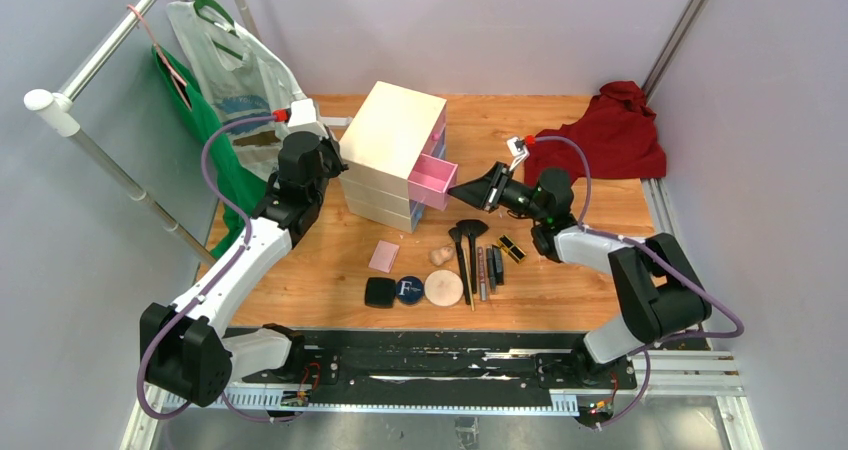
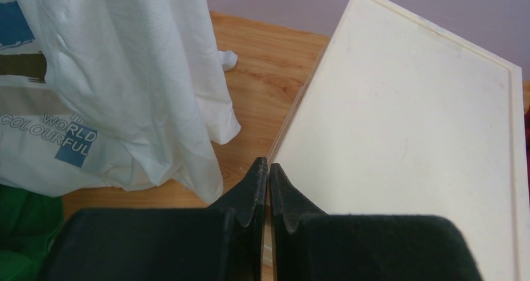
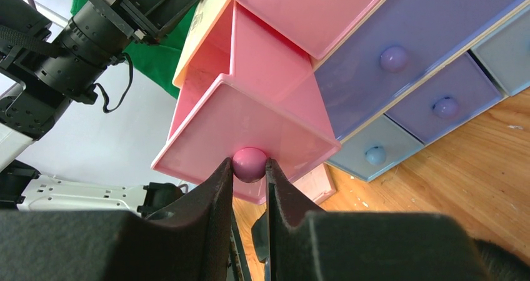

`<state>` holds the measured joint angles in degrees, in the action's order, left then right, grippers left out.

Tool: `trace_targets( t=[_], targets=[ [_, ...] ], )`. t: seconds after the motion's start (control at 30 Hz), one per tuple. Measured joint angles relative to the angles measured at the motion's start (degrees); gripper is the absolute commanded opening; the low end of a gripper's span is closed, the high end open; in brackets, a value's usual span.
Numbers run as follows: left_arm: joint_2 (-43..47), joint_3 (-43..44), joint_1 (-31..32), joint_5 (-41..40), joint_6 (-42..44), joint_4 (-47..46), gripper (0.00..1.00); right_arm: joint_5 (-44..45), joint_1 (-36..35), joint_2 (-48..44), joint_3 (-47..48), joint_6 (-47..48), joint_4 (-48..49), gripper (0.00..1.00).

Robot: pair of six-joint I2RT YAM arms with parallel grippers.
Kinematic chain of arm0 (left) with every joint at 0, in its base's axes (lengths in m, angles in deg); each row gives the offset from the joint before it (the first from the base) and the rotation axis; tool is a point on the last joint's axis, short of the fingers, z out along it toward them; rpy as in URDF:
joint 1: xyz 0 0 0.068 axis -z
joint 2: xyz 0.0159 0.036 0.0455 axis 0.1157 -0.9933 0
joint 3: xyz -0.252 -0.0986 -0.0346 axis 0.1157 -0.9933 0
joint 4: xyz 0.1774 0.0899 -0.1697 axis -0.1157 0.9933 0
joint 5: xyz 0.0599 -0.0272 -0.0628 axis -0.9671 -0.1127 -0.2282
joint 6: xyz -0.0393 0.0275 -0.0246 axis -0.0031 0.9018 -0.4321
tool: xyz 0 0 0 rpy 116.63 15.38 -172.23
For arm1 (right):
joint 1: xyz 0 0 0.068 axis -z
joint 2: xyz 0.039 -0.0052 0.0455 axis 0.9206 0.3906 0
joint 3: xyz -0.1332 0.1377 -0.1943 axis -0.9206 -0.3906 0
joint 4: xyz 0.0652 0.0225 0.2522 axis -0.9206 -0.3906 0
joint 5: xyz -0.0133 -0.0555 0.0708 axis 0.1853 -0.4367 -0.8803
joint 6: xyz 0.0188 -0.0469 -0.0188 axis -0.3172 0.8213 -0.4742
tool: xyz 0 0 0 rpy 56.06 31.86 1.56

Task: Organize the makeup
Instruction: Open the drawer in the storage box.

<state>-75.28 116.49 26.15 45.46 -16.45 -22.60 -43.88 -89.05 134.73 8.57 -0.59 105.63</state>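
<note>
Right pincer (image 3: 249, 167), I see, clamps the knob (image 3: 250, 157) of the pink drawer (image 3: 250, 115); left pincer (image 2: 269, 167) is clenched empty beside the cream chest (image 1: 392, 128). Makeup (image 1: 443, 287) lies in a row on the wooden tabletop (image 1: 310, 295) before the chest; red cloth (image 1: 600, 135) back right, white shirt (image 1: 235, 70) back left, lilac walls (image 1: 480, 20).

The white shirt reads "WORLD COLOURFUL"; the round navy compact (image 1: 408, 290) bears a white "F".

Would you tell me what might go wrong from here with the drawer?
The right gripper pinches the round knob only at its tips, so it may slip off. The pink drawer is already well out; more pull might drop it. The shut left gripper is only at the chest edge, so the chest may slide.
</note>
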Motion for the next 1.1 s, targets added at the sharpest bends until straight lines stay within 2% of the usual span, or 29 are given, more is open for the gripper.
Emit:
trace_targets(
  t=[1.1],
  targets=[
    [0.3, -0.4, -0.3, 0.4, 0.0, -0.5, 0.06, -1.1, 3.8, -5.5, -4.8, 0.8, -2.1, 0.01]
  ],
)
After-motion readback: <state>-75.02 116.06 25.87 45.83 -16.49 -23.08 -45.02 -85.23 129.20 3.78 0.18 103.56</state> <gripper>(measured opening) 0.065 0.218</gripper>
